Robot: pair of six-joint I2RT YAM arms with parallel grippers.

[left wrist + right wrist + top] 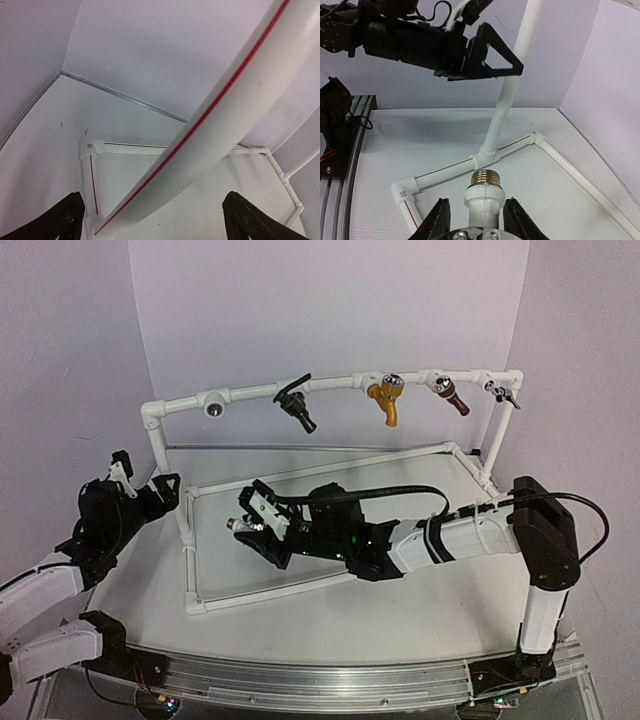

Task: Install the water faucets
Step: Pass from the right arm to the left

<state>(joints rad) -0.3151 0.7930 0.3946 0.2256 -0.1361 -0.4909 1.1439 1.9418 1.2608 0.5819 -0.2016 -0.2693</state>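
My right gripper [479, 225] is shut on the white plastic faucet [483, 202], whose brass thread [487, 177] points away toward the frame's near-left base pipe. From above, this gripper [255, 525] holds the faucet [264, 508] low inside the frame. The black faucet [297, 410] with its thin lever hangs from the top rail [250, 393]. My left gripper [155, 222] is open, its fingers [62, 222] set wide on either side of the frame's left post [235, 100] without touching it. It also shows in the top view [165, 490].
The white pipe frame's base rectangle [270, 592] lies on the table. An unfilled fitting [214, 405] sits left on the rail. A gold tap [385, 400], a brown tap [452, 398] and a small grey tap [505, 392] hang further right. My left arm [420, 37] shows above.
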